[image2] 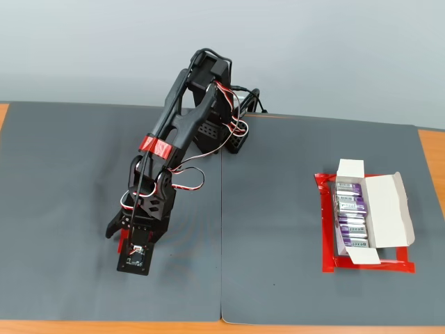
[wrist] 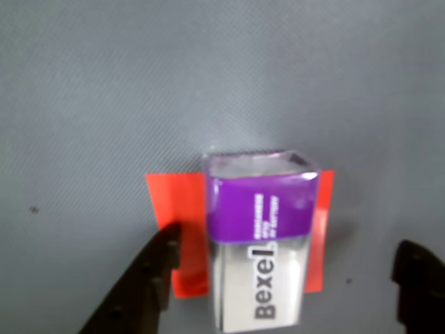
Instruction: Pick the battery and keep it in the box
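The box (image2: pixel 381 212), a white cardboard carton with its flaps folded out, lies open on a red tape rectangle (image2: pixel 327 229) at the right of the fixed view. It contains a row of purple-and-silver batteries (image2: pixel 351 214), four or five, touching side by side; their labels are too small to read there.

The battery (wrist: pixel 259 243) rests on a red tape patch (wrist: pixel 174 209) on the grey mat (wrist: pixel 104 90). Its upper half is purple with illegible white print; its lower half is silver and reads "Bexel" in dark letters, running lengthwise.

The gripper (wrist: pixel 285 285) is spread wide: in the wrist view one black finger (wrist: pixel 149 275) sits left of the battery, the other at the right edge, neither touching it. In the fixed view the arm (image2: pixel 181 132) hides the battery, well apart from the box across the tabletop (image2: pixel 431 149).
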Robot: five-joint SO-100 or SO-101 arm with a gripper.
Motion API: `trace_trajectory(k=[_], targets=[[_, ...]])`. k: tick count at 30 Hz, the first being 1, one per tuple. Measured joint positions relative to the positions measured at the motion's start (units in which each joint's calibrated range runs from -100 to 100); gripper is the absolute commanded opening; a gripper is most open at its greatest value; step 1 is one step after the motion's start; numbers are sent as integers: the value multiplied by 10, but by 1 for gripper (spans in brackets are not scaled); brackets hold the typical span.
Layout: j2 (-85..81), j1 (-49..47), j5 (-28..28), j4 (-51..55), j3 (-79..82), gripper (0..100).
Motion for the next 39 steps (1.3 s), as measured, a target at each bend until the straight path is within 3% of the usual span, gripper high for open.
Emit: trace_trajectory(k=[5,14,28,39], targets=[[0,0,1,0,0,13],[0,1,2,0,0,5],[-3,1,0,0,0,4],[-94,-19,-42,0,1,4]])
